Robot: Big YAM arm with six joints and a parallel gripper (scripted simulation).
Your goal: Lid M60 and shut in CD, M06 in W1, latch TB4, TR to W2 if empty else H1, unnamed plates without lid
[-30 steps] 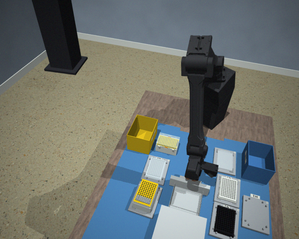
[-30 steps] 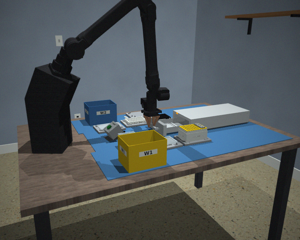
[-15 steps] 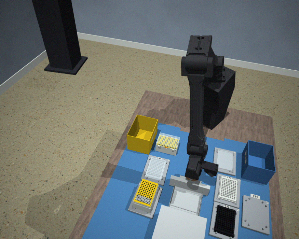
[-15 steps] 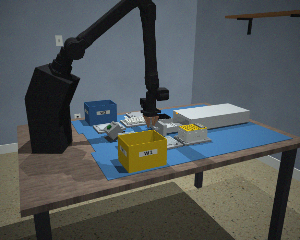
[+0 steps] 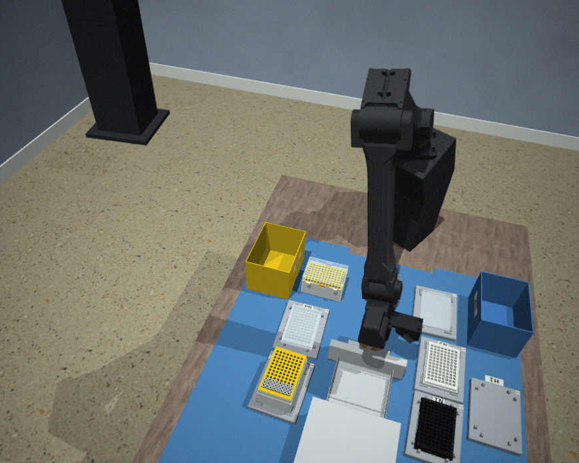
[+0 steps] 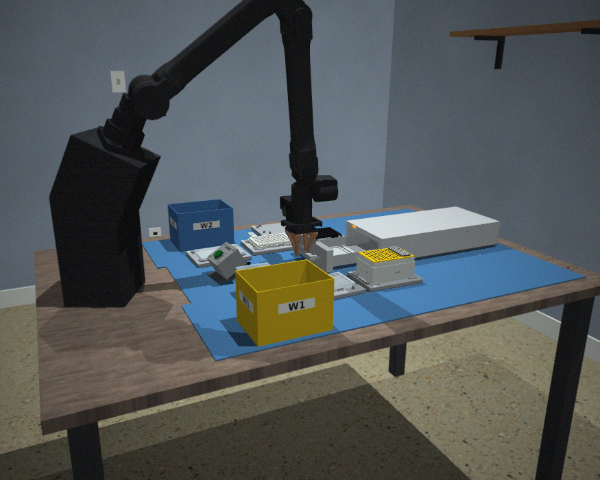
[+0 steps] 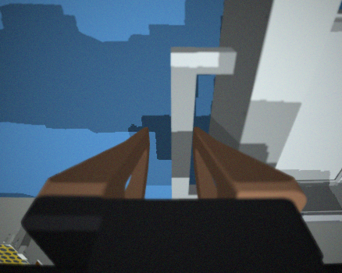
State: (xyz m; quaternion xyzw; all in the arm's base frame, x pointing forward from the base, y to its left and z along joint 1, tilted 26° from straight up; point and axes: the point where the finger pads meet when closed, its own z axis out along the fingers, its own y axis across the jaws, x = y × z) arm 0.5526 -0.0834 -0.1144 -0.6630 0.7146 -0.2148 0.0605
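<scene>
Bench, mid-shift: my gripper (image 7: 171, 135) hangs fingers-down over the front of the cooler's open drawer (image 5: 340, 351), straddling its grey handle (image 7: 182, 117). The fingers are partly spread and unclenched, grasping nothing. In the wrist view the bar runs between them, with blue mat (image 5: 229, 398) showing on one side and the other finger (image 7: 208, 156) close against the bar; whether it touches I cannot tell. Behind the drawer lies the cooler housing (image 5: 349, 433). The white assay plate (image 5: 441, 368) sits in its nest just to one side of the drawer, a black plate (image 5: 434, 428) beyond it and the lid (image 5: 435, 311) on its park nearer my base. On the other side are the clear assay plate (image 5: 302, 326) and the yellow-topped tip rack (image 5: 282, 374), the rack close to the drawer's flank. The tip box (image 5: 324, 276) stands beside the yellow bin (image 5: 269, 284); the blue bin (image 5: 499, 338) sits near the opposite mat edge, with the bare home nest (image 5: 494, 416) past it. The grey box with the green DONE key stands between the drawer front and my base.
</scene>
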